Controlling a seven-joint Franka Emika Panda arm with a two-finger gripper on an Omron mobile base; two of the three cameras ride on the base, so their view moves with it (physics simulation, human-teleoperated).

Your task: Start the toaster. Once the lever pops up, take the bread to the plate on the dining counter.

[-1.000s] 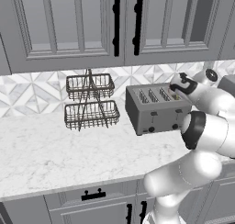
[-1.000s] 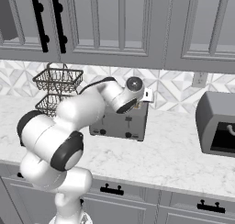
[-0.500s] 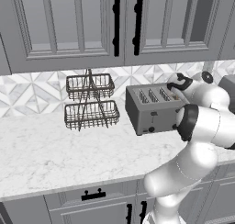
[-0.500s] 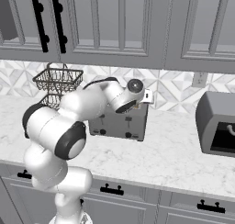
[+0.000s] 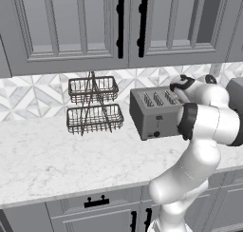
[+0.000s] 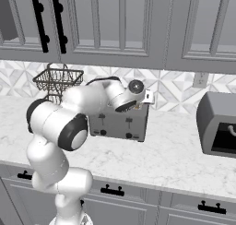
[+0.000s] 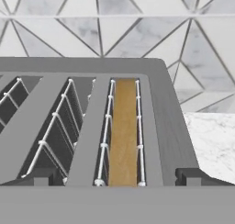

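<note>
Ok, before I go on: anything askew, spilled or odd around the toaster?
Nothing stands out. The toaster sits upright on the marble worktop, the bread stands straight in its slot, and the open end effector is above it.

Toaster partly hidden behind the robot arm.
The arm covers the toaster's [image 5: 154,113] right end and one lever; only the bread's [image 7: 124,131] top edge shows in its slot; the appliance [image 6: 218,123] is cut off.

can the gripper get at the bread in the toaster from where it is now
Probably yes. The gripper hangs over the toaster with its jaws open, and the bread sits in the end slot below, nothing over it.
</note>
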